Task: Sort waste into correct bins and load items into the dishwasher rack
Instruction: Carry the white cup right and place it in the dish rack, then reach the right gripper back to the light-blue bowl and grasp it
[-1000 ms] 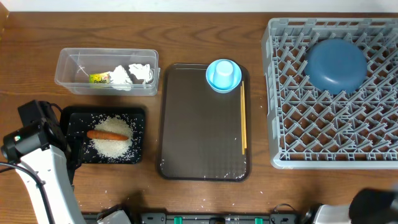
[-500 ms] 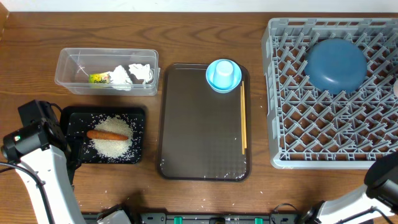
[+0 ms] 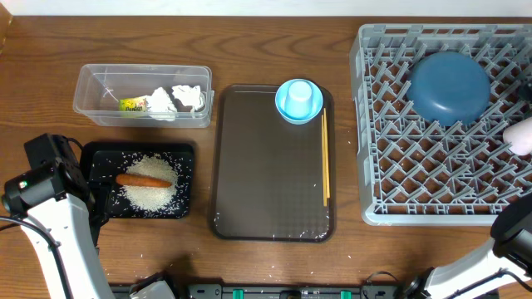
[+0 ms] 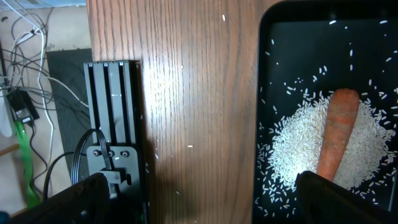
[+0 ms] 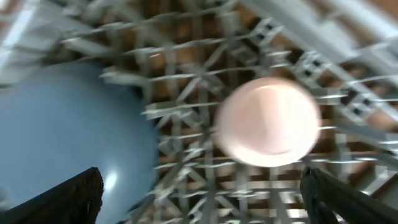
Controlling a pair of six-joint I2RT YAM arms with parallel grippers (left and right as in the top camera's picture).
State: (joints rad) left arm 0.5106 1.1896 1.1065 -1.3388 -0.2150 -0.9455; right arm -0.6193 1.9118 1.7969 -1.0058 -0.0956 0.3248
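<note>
The white cup [image 5: 268, 121] shows as a blurred round shape over the lattice of the grey dishwasher rack [image 3: 391, 158], next to the dark-blue dish [image 3: 450, 86]. My right gripper [image 5: 199, 199] hovers open above them, apart from the cup [image 3: 522, 133]. On the brown tray are the light-blue bowl [image 3: 298, 100] and the chopsticks [image 3: 325, 158]. The carrot [image 4: 336, 140] lies on the rice [image 4: 298, 149] in the black tray [image 3: 184, 154]. My left gripper [image 4: 199, 199] is open over bare table beside that tray. Tissues [image 3: 179, 98] and a wrapper [image 3: 131, 105] sit in the clear tub [image 3: 87, 83].
The brown serving tray [image 3: 266, 183] lies mid-table between the bins and the rack. A few loose rice grains dot the wood left of the black tray [image 4: 267, 93]. A black mount [image 4: 112, 124] and cables hang past the table's left edge. The right arm [image 3: 515, 241] stands at the front right.
My right gripper has opened wide and the white cup has come into view at the rack's right edge. The right arm reached down from the front right corner. The left arm stayed still.
</note>
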